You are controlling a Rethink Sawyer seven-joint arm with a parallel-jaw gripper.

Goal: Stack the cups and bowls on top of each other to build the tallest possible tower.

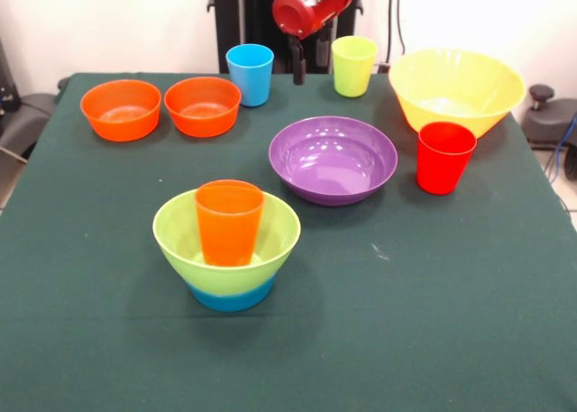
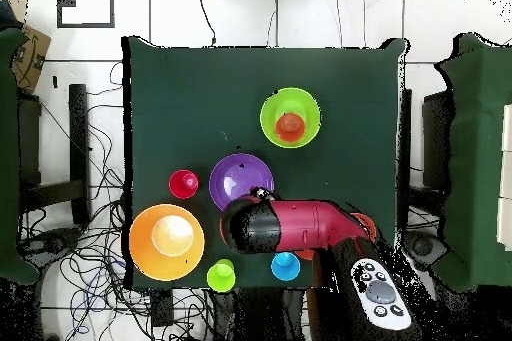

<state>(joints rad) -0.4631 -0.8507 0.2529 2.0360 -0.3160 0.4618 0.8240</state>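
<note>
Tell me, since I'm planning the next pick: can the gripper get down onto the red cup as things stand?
Probably yes. The red cup stands upright and alone, just in front of the yellow bowl and beside the purple bowl, with nothing above it.

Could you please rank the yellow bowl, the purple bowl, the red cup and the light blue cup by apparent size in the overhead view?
1. yellow bowl, which looks orange-yellow from above
2. purple bowl, partly hidden by the arm
3. red cup and light blue cup look about alike, so they are unranked.
</note>
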